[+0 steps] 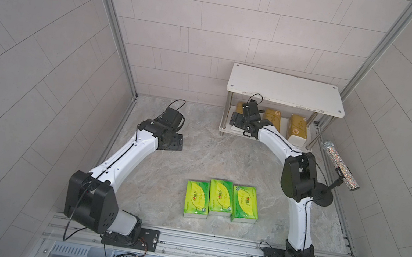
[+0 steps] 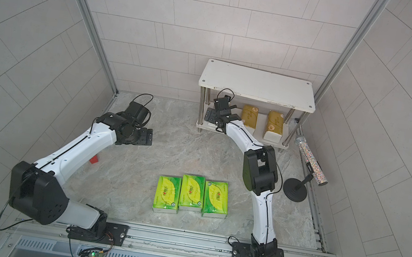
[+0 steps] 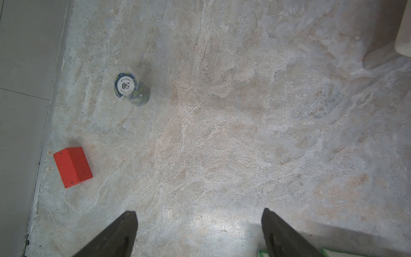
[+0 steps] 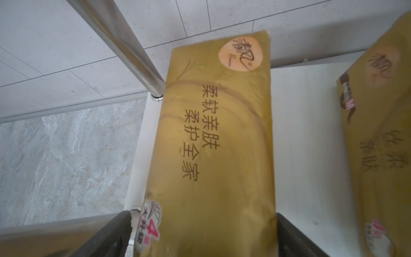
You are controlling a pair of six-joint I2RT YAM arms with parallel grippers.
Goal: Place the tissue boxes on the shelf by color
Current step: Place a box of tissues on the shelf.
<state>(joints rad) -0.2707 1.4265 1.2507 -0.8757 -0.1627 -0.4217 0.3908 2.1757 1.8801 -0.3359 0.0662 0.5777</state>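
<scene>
Three green tissue boxes (image 1: pixel 196 199) (image 1: pixel 220 197) (image 1: pixel 246 203) lie side by side on the stone table near the front, seen in both top views (image 2: pixel 192 192). The white two-tier shelf (image 1: pixel 286 89) stands at the back right. Its lower board (image 4: pixel 307 133) carries gold tissue boxes (image 1: pixel 273 119) (image 1: pixel 297 129). My right gripper (image 4: pixel 202 214) reaches into that lower tier at its left end. It is open around a third gold box (image 4: pixel 213 144) that rests on the board, with a gap showing at one finger. My left gripper (image 3: pixel 198 211) hangs open over bare table, holding nothing.
A red block (image 3: pixel 72 166) and a wrapped stack of poker chips (image 3: pixel 131 89) sit near the left wall. A glittery microphone (image 1: pixel 340 165) on a black stand (image 1: pixel 322 196) leans beside the right arm. A shiny shelf post (image 4: pixel 124 44) stands close to the left gold box.
</scene>
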